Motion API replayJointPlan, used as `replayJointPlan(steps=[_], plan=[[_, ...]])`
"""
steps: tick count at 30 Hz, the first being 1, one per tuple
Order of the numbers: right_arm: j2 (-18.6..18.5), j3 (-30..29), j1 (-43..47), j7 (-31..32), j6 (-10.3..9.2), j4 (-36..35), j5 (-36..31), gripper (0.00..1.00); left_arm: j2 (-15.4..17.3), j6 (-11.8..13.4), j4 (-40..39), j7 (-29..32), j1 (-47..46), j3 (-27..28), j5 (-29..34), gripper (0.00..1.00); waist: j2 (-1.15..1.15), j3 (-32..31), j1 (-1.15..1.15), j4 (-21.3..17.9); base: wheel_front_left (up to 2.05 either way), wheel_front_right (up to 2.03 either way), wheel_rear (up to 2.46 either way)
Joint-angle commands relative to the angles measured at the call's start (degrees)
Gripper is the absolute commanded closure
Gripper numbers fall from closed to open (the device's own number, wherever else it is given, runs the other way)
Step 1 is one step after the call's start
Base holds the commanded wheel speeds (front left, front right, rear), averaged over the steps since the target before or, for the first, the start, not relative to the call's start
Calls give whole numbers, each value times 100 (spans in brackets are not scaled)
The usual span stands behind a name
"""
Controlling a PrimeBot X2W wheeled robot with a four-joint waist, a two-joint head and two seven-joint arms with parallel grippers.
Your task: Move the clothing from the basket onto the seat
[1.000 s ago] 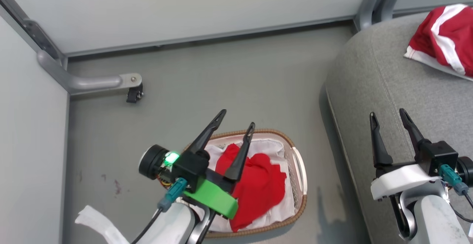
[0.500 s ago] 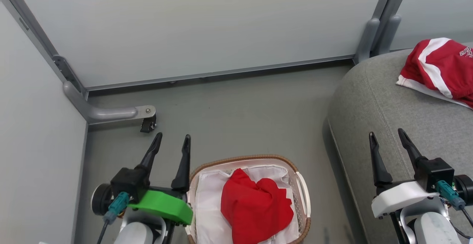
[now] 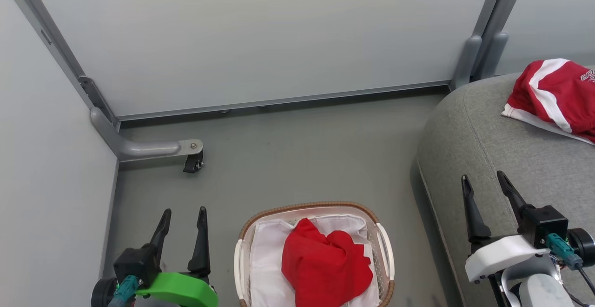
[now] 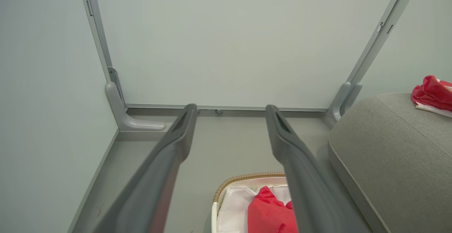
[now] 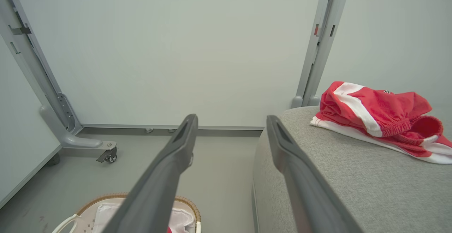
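Note:
The cream basket [image 3: 385, 256] with a brown woven rim stands on the floor at the bottom centre, holding a crumpled red garment [image 3: 325, 267] on a white liner [image 3: 265, 265]. The basket [image 4: 226, 187] and its red garment [image 4: 270, 213] show again in the left wrist view. A second red garment with white stripes [image 3: 555, 97] lies on the grey seat [image 3: 483, 144] at right, and that garment [image 5: 378, 114] rests on the seat [image 5: 339, 180] in the right wrist view. My left gripper [image 3: 184, 215] is open, left of the basket. My right gripper [image 3: 482, 180] is open over the seat's left side.
Pale partition panels close off the back and left. A grey metal foot with a black caster [image 3: 193, 162] juts onto the floor at left. A grey post [image 3: 483, 56] stands behind the seat's corner. Bare grey floor [image 3: 302, 149] lies beyond the basket.
My left gripper has moved from above the basket to its left side, still open and holding nothing. The head camera has tilted up, shifting everything lower in view. The right gripper barely moved.

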Motion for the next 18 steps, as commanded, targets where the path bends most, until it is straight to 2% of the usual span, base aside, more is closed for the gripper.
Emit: replayJointPlan(steps=[1,18], plan=[[-20,10,62,-14,-8,16,26,0,1,-26,30,-2,74,56,78,0,0,8,0,11,0,0,0],[-20,58,-5,-14,-8,83,15,0,-38,-106,102,-2,58,208,36,0,0,61,0,25,0,0,0]])
